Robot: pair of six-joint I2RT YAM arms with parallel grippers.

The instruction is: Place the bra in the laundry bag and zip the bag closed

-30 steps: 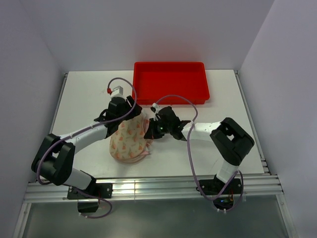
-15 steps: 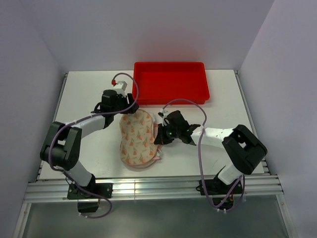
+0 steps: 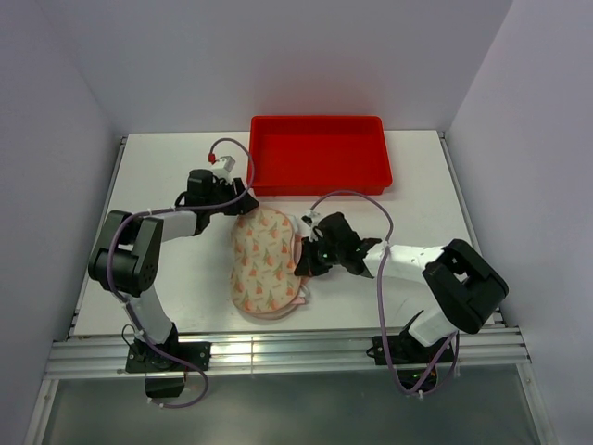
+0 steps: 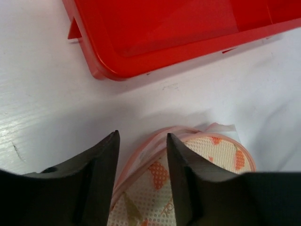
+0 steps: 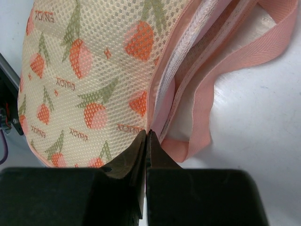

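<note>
Step in hand: zipping. Bag [image 3: 267, 261] is laid flat on table [image 3: 435, 199] between the arms, just near of tray [image 3: 320, 189]. Along its R side the zip is seen gaping, w/ pale lacy fabric inside, prob. the bra. R gripper [image 3: 304, 261] is pressed shut, tips at that zip edge beside handle [image 5: 207, 108]; whether the pull is pinched can't be told. L gripper [image 3: 238, 197] is held part-open, bag's far rim between its fingers, not clamped. Next: far end to be clamped by L for tension, and the pull drawn along the seam by R.
</note>
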